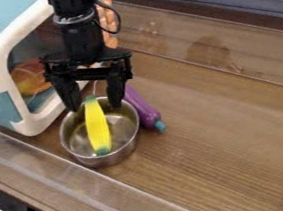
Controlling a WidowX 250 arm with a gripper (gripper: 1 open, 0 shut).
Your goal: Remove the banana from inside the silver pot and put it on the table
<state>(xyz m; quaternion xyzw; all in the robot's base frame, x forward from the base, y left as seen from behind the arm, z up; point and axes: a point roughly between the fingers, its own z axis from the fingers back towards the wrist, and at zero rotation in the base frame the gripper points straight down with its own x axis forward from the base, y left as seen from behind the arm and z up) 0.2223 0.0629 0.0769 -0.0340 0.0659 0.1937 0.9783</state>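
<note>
Under me I see a brown wood-grain table (233, 154). Directly on it sit the silver pot (118, 160), a purple eggplant (144, 111) just beside it, and a white-and-teal toy microwave (5, 60).
</note>
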